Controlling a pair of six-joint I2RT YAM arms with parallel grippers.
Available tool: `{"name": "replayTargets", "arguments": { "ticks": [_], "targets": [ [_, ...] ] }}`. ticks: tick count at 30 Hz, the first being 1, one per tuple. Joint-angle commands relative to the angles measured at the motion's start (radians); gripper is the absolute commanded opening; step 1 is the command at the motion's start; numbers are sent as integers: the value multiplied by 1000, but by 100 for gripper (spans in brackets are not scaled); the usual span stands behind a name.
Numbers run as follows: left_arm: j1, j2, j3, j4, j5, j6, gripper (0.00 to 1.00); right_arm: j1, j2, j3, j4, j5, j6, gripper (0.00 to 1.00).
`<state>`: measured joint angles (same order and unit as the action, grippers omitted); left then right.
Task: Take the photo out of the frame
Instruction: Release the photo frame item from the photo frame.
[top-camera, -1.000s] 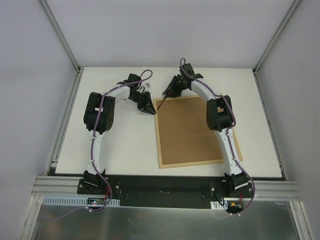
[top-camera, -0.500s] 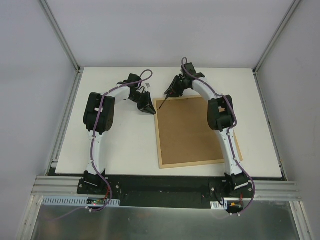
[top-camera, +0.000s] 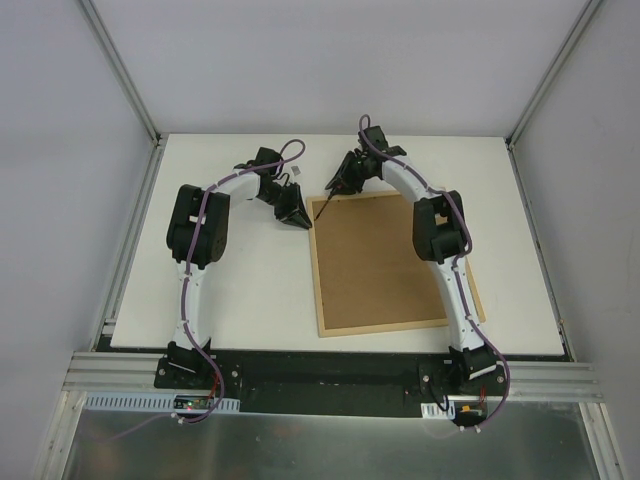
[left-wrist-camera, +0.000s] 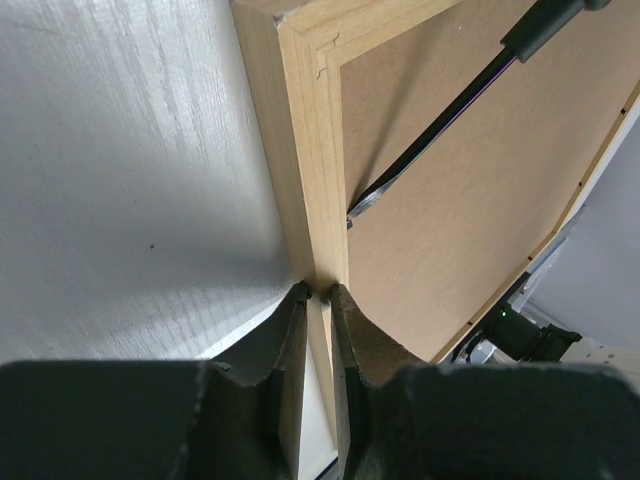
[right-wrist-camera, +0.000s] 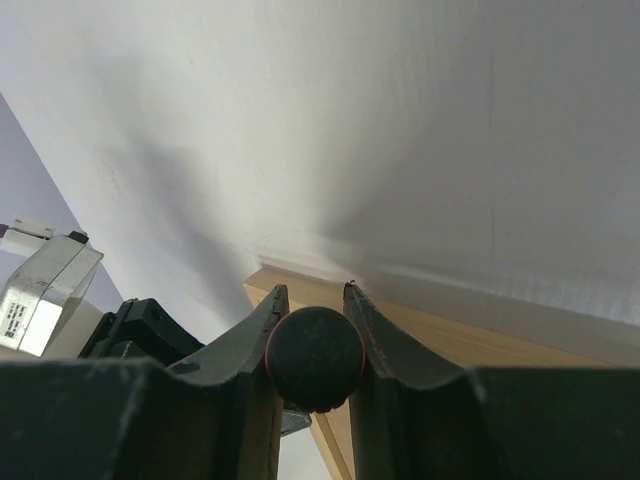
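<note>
Two grippers: both gathered at the far left corner of the frame (top-camera: 385, 262), near each other but apart.
Table (top-camera: 240, 290): white, with the frame lying flat on it, back side up.
Left gripper (left-wrist-camera: 318, 292): drawn in to a narrow slit, tips set astride the left side of the frame near that corner; seemingly pinching the thin wood strip and pinning it in place.
Tool (left-wrist-camera: 440, 128): slim dark rod with a flat tip, slanting down across the corner, tip resting on the backing board (left-wrist-camera: 470, 220) just inside the wood.
Right gripper (right-wrist-camera: 314, 290): clamped on the round black handle of the tool, seen end-on between the fingers; nothing else held.
Backing board: brown fibreboard filling the frame edge to edge, still seated; clips or tabs too small to make out.
Photo: not visible in any view; judged to be lying under the backing board, inside the frame.
Frame handling: probably light and rigid, thin wood easily dented or split at the corner joint; best held by the outer strip.
Backing board handling: stiff yet thin, likely to flex if levered hard; lift at an edge with the flat tip.
Photo handling: likely very light, floppy paper, easily creased, scratched or smudged; better taken by an edge or corner margin, pinched gently, slid out flat rather than bent.
</note>
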<state>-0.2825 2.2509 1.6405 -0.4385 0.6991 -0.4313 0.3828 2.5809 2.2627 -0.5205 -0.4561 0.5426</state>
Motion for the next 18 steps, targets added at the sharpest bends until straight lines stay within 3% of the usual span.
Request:
{"name": "replayTargets", "arguments": {
  "ticks": [1,11,18],
  "targets": [
    [-9,-21,-27,-17,-81,9,12,47,-19,24,-92,-10,-3,0],
    [-9,-30,-28,-17,-95,9,12,64,-25,-15,-85,-38,-12,0],
    [-9,-50,-41,-17,-131,-4,13,79,-64,-135,-41,-59,29,0]
  ]
}}
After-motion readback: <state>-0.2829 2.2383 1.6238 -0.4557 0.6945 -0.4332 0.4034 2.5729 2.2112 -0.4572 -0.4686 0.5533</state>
